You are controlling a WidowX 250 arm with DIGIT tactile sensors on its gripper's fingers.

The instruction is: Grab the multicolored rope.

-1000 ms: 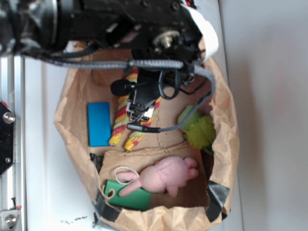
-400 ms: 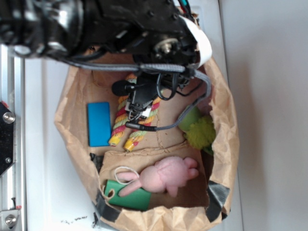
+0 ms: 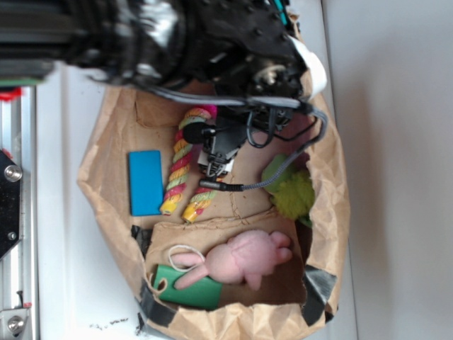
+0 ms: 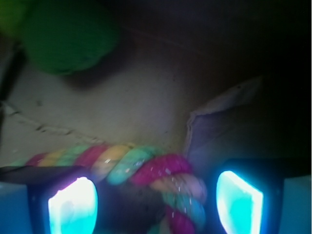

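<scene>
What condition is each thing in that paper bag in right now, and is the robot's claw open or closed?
Gripper: open, fingers either side of the rope's bend.
Multicolored rope: lying flat, not yet gripped.
Blue block: lying flat beside the rope.
Pink plush bunny: lying on its side.
Green card: flat, partly under the bunny.
Green fuzzy toy: resting against the bag wall.
Paper bag: open, crumpled.

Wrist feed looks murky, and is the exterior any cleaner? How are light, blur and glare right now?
Wrist view: dim, dark toward the top and right; the gripper pads glow blown-out cyan, yet the multicolored rope between them reads fine, slightly soft; the green plush is blurred. Exterior view: bright and even, the arm at top is motion-smeared and hides part of the rope.
</scene>
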